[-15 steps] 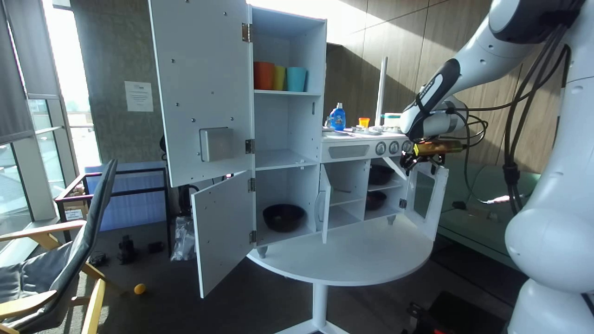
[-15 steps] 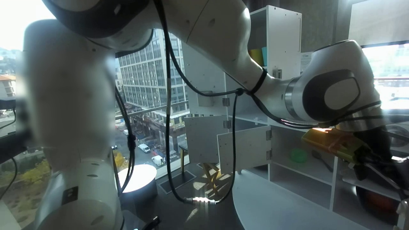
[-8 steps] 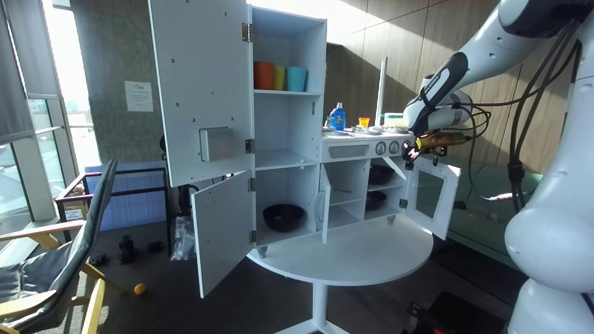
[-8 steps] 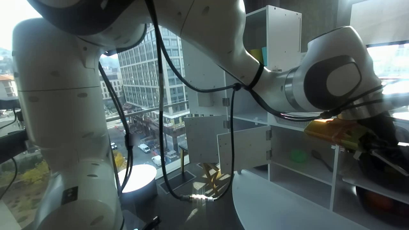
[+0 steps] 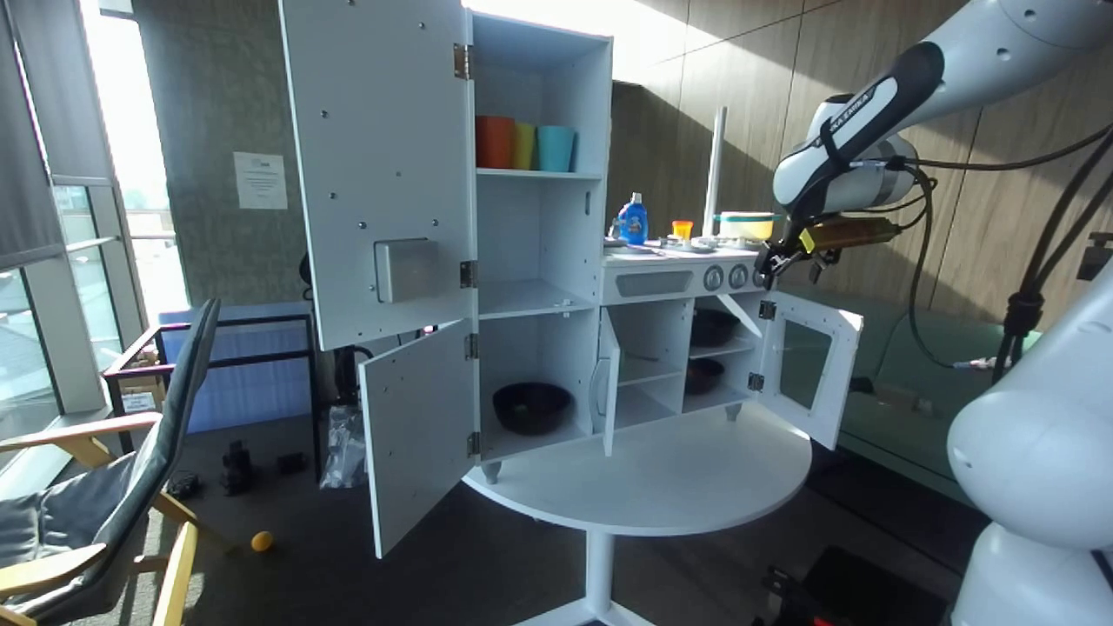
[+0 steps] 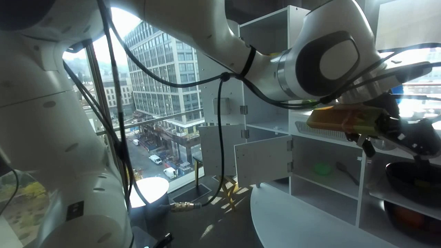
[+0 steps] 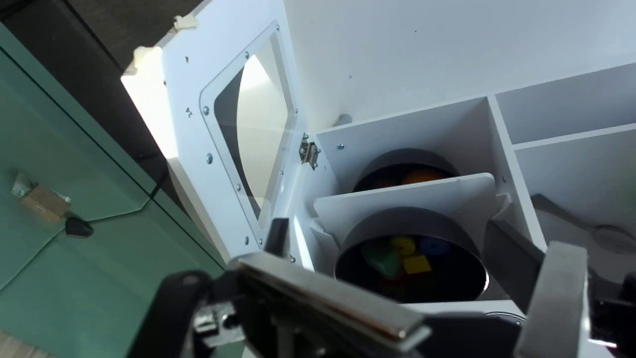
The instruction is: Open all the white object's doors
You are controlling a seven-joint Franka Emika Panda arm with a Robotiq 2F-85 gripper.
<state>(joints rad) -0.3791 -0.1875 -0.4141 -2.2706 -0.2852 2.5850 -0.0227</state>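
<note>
The white play kitchen [image 5: 539, 200] stands on a round white table with its doors swung open. In an exterior view the tall upper door [image 5: 391, 174], lower left door [image 5: 417, 435] and small middle door [image 5: 610, 382] stand out from the cabinet. The windowed right door [image 5: 839, 365] also stands wide open; it shows at left in the wrist view [image 7: 223, 124]. My gripper [image 5: 789, 268] is open and empty, clear of that door, in front of the knobs above its compartment. In the wrist view its fingers [image 7: 392, 246] are spread, with a dark bowl beyond.
Dark bowls [image 7: 412, 268] sit on the right compartment's shelves. Cups [image 5: 522, 146] stand on an upper shelf. A blue bottle [image 5: 634, 220] and orange cup [image 5: 682, 229] stand on the counter. The round table [image 5: 643, 496] is below; a green couch [image 7: 74, 223] lies beyond the windowed door.
The windowed door swung farther outward between one second and half a second ago, then stayed still. My gripper has moved up and away from it, and the arm has drawn back.
</note>
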